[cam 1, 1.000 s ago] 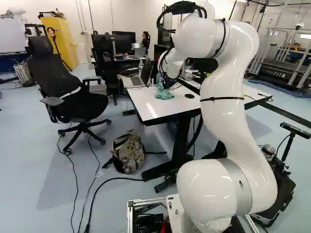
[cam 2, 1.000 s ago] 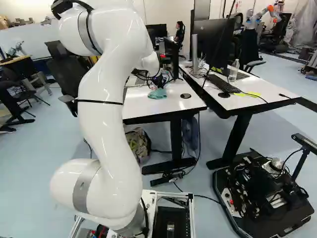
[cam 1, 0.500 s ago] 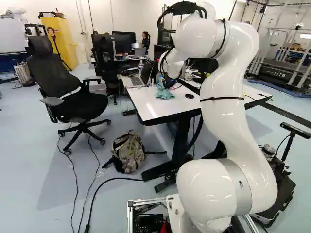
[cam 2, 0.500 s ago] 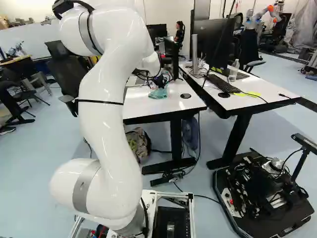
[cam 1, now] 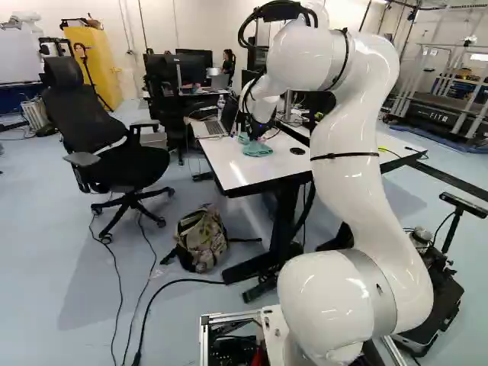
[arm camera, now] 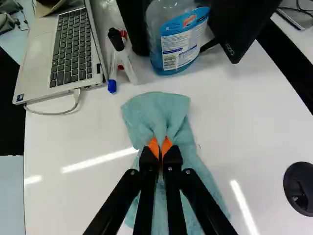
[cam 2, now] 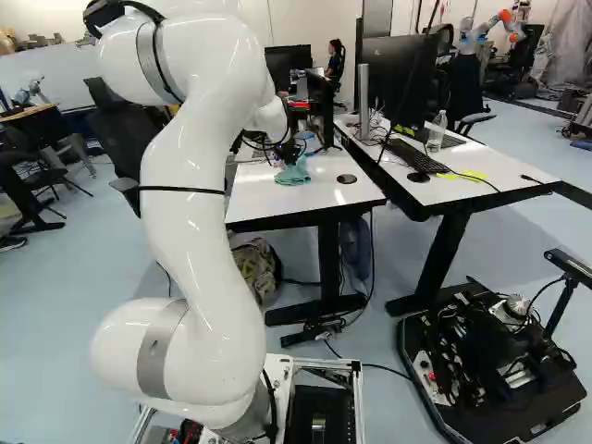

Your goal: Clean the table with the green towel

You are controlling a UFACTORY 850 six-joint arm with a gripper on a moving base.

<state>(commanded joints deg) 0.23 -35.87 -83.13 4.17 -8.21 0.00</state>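
Observation:
The gripper (cam 1: 253,130) is low over the white table (cam 1: 229,164) in the left base view, with the green towel (cam 1: 258,150) under it. From the wrist, the gripper (arm camera: 160,148) shows its orange-padded fingertips pressed together on a pinched fold of the towel (arm camera: 159,115). Part of the cloth bunches up ahead of the fingertips. The rest trails back beneath the fingers, lying on the table (arm camera: 83,134); the fingers hide some of it.
Beyond the towel stand a blue-labelled bottle (arm camera: 178,39), several markers (arm camera: 120,61) and a monitor (arm camera: 249,24). An open laptop (arm camera: 63,54) lies to one side, a round black disc (arm camera: 299,188) on the other. An office chair (cam 1: 110,156) and backpack (cam 1: 202,238) are near the table.
My arm has swung a little leftward in both base views, with the gripped part of the towel shifting along. The base has stayed put, and the grip looks unchanged.

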